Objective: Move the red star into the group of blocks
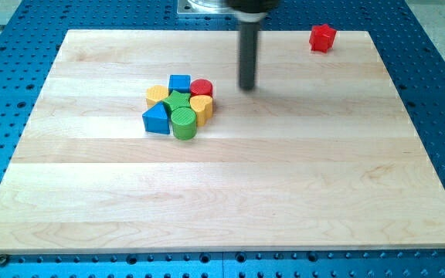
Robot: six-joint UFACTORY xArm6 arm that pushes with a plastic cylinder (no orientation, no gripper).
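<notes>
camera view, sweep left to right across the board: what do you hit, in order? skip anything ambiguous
Blue triangular block → green cylinder → red cylinder → my tip, just right of the cluster and apart from it → red star near the board's top right corner. Other cluster blocks overlap in left-right position, so left out.

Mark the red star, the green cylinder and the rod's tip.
red star-shaped block (323,38), camera view, top face.
green cylinder block (183,122), camera view, upper edge.
my tip (247,87), camera view, rod's bottom end.
</notes>
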